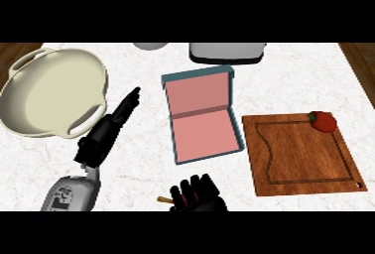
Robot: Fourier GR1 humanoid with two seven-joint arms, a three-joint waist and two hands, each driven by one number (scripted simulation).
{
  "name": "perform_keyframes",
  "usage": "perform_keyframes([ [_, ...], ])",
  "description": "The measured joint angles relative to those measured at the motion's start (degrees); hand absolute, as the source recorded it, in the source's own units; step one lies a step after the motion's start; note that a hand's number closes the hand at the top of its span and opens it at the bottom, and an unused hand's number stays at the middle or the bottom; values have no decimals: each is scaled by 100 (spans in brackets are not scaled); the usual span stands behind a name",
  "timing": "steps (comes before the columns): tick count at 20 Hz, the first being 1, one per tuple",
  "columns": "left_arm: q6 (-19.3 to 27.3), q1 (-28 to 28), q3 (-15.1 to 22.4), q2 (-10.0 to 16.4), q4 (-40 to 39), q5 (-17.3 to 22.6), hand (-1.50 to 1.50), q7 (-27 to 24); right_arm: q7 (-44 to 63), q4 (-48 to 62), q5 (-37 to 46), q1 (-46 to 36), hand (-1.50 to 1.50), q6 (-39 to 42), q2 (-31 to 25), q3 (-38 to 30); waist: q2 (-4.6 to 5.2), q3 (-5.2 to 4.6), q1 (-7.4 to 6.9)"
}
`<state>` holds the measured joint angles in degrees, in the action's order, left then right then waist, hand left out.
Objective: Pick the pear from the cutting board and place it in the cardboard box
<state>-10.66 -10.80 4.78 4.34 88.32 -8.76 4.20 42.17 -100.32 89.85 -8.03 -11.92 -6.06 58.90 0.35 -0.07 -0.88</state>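
— Head view: spotted the pear on the brown wooden cutting board (pixel 304 158)?
— None there; only a small red fruit (pixel 322 121) at its far corner. Found the right hand (pixel 196 194) low in view, fingers curled, with a brown stub showing: probably the pear (pixel 164 200), mostly hidden.
— Held why?
— Presumably for carrying to the open pink-floored, teal-walled cardboard box (pixel 201 129) just ahead. Noted the left hand (pixel 110 131) resting, fingers straight, beside a cream two-handled pan (pixel 51 94).
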Motion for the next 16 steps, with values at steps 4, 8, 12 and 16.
perform_keyframes([
  [4, -50, -46, -31, 43, 11, 33, 0, 8, 188, 0, 70, -58, 150, 89, -20, 13, 8, -1, -32],
  [8, -50, -109, 3, 12, 12, 18, 0, 47, 214, 96, -87, -288, 150, 261, 31, -219, 28, 0, -79],
  [12, -19, -139, 30, -30, -75, -23, 0, 34, 134, -56, -1237, -1231, 150, 893, 380, -1314, 28, 0, -89],
  [16, -60, -100, 21, -7, -100, -16, 0, -39, -28, 663, -2276, -2164, 150, 1093, 519, -2288, 15, 3, -87],
])
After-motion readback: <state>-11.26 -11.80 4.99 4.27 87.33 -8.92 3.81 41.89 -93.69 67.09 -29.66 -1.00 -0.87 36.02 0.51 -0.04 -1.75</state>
